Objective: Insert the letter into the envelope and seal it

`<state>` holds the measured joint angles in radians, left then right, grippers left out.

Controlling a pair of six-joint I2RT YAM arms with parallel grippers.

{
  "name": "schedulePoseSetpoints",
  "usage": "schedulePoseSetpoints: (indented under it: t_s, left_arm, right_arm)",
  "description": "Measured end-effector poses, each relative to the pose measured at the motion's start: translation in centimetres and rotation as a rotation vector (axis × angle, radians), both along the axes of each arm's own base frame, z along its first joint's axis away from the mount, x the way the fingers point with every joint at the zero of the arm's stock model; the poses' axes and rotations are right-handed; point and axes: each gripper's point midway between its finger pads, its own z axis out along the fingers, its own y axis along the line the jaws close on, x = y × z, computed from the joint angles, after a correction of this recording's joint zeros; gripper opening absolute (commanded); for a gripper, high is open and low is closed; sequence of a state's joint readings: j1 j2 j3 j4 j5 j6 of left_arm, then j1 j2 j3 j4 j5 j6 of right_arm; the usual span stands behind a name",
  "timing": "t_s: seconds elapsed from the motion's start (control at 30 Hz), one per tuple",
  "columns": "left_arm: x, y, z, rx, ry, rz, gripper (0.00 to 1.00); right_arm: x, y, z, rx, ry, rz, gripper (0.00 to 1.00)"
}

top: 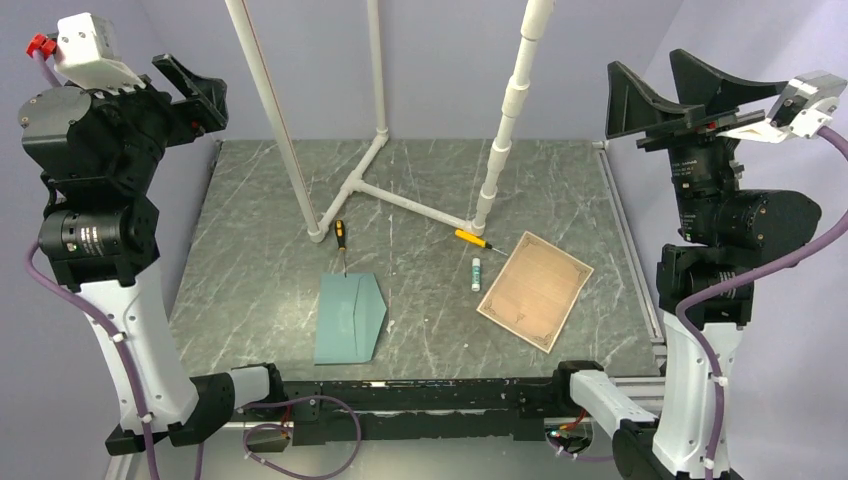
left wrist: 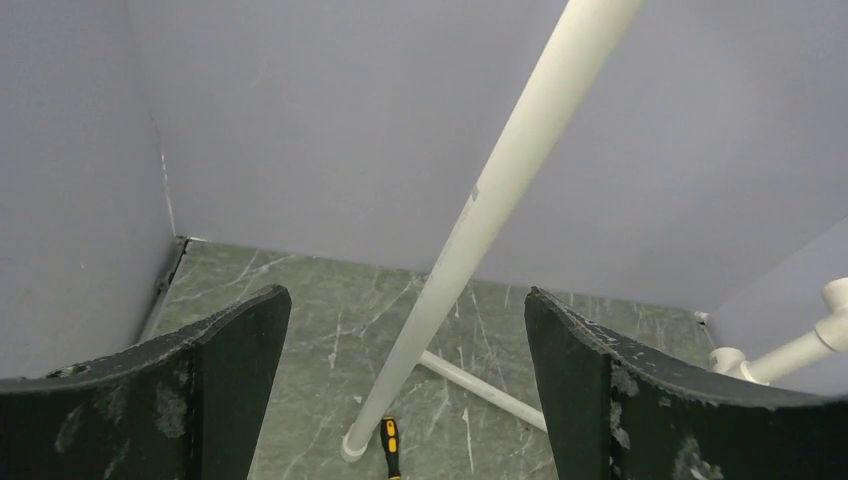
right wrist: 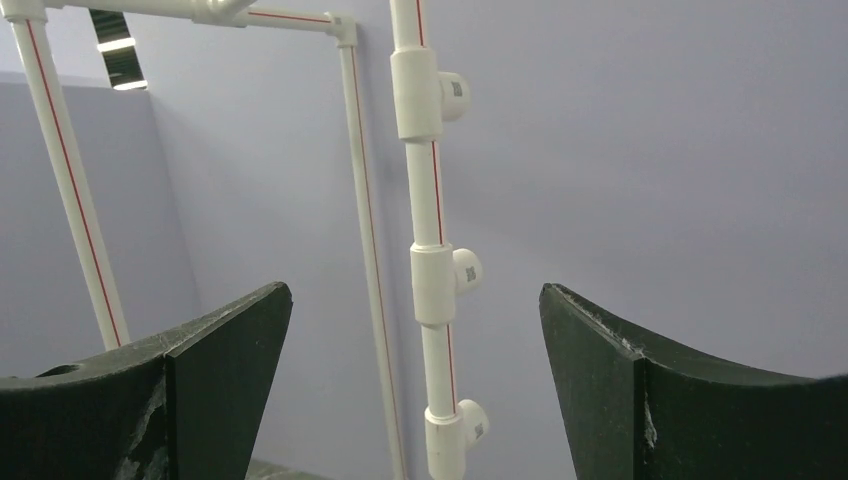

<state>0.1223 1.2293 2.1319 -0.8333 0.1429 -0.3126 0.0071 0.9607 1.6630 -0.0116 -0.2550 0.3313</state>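
On the table (top: 250, 240), right of centre, the letter (top: 534, 290) lies flat, long axis slanting away. It is nearest the right gripper (right wrist: 415, 290), raised, jaws spread. The envelope (top: 347, 320) sits further left, nearer the left gripper (left wrist: 405, 295), likewise spread.

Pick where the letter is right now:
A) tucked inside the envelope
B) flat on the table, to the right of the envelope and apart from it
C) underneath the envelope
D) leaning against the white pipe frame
B: the letter lies flat on the table, to the right of the envelope, with bare tabletop between the two.
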Motion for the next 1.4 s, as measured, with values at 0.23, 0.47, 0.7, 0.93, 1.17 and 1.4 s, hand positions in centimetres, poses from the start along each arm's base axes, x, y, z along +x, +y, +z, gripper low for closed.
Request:
schedulePoseSetpoints:
  t_s: [0.23, 0.47, 0.7, 0.93, 1.17, 1.4]
  left_arm:
    - [0.4, 0.4, -0.4, -0.004, 0.015, 0.026, 0.93]
    - [0.8, 0.4, -0.6, -0.004, 0.021, 0.024, 0.93]
    - [1.5, -0.5, -1.4, -0.001, 0.025, -0.032, 0.93]
    - [2.2, -4.5, -3.2, 0.03, 0.039, -0.274, 0.93]
    - [1.4, -11.7, -6.8, 0.031, 0.086, -0.685, 0.93]
    - [-1.5, -21.6, -12.7, -0.017, 0.198, -1.056, 0.93]
  right_arm:
    - [-0.9, 0.6, -0.8, 0.012, -0.048, 0.047, 1.0]
    - [-3.2, 0.9, 0.9, 0.009, -0.13, 0.069, 1.0]
    - [-1.0, 0.8, -0.5, 0.014, -0.05, 0.063, 1.0]
    - [7.5, -0.3, -9.2, 0.131, 0.342, 0.021, 1.0]
    - [11.3, -1.8, -26.8, 0.341, 0.894, -0.093, 0.89]
    - [8.9, -2.9, -41.5, 0.446, 1.318, -0.251, 0.85]
